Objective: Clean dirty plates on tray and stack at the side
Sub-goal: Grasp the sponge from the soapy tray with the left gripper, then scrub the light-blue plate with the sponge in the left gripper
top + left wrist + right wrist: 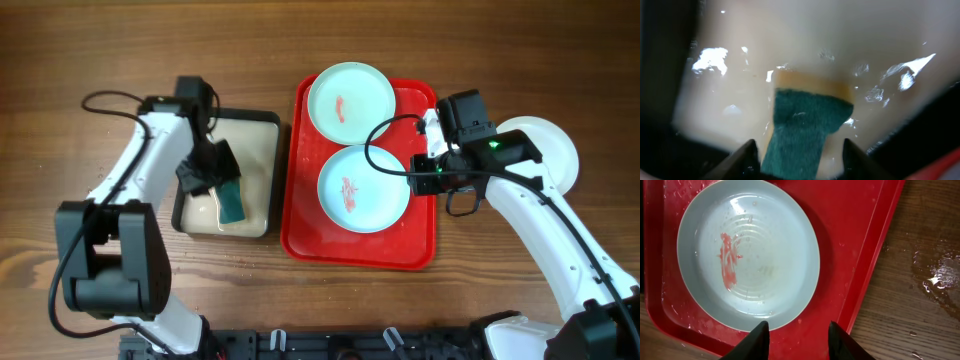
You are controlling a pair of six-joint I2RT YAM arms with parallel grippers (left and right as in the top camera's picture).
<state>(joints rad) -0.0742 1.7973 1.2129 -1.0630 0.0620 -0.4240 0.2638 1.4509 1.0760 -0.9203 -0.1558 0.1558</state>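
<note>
Red plastic forms the tray point(300, 235), on which two pale blue plates are carried: the upper plate point(350, 103) at twelve o'clock and the centre plate point(363, 188) in the middle, each smeared red. A white plate point(555, 150) is set on the table at three o'clock and is partly covered by the right arm. The plates are judged stiff, light and breakable, and slippery where wet. The thin rim is the only hold offered.

In the cream tray point(255, 150) at nine o'clock, a soft green sponge point(805, 125) is straddled by the left gripper point(800, 157), fingers apart. Contact cannot be made out, and the sponge's near end is cut off. The right gripper point(799, 337) is held spread and empty at the centre plate's three o'clock edge.
</note>
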